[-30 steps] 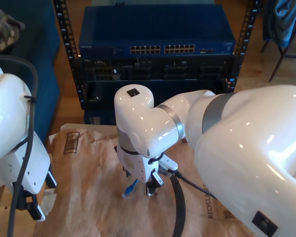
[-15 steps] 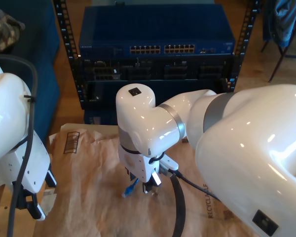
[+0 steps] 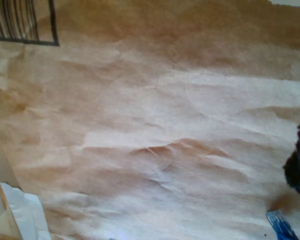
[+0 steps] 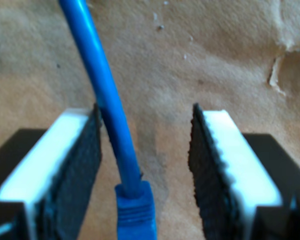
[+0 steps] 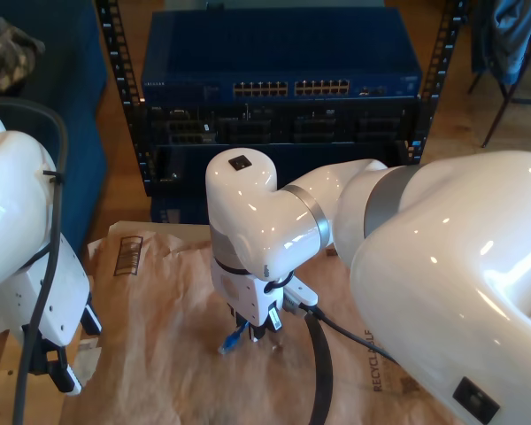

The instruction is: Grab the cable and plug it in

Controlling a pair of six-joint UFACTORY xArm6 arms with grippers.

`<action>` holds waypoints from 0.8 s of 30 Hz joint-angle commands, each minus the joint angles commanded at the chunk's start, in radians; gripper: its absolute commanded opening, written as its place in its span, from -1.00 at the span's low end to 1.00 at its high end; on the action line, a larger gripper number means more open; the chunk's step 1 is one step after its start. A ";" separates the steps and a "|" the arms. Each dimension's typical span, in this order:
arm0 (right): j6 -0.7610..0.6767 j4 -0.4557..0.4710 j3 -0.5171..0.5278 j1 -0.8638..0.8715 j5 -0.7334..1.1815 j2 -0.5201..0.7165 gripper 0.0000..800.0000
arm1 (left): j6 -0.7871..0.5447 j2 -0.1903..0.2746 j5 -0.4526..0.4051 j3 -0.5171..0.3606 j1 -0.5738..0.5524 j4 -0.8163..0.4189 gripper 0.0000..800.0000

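The second hand (image 4: 145,165) stands open over the brown paper (image 4: 210,55), the blue Ethernet cable (image 4: 107,100) between its pads, nearer one pad (image 4: 85,170).

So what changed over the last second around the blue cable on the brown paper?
My second gripper has come down a little over the thin bright-blue Ethernet cable; its jaws stand open with the cable between them, close to one pad, not yet clamped. The cable end lies where it did on the crumpled brown paper, and the arm at the exterior view's left and the dark blue network switch are unchanged.
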State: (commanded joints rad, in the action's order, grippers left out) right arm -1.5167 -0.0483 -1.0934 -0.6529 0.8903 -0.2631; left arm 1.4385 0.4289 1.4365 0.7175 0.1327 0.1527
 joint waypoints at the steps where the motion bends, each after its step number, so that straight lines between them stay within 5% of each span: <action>1: 0.000 0.000 0.000 0.000 0.000 0.000 -0.35 | 0.000 0.000 0.000 0.000 0.000 0.000 1.00; 13: -0.002 0.000 0.003 0.002 0.000 0.002 -0.92 | 0.002 -0.002 -0.002 0.002 -0.003 0.000 1.00; 24: -0.152 -0.003 0.012 0.110 0.117 0.212 -0.94 | 0.005 -0.026 0.009 0.081 -0.011 0.095 1.00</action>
State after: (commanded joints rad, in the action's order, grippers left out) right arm -1.6686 -0.0514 -1.0811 -0.5424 1.0069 -0.0514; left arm 1.4431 0.4028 1.4457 0.7988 0.1220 0.2478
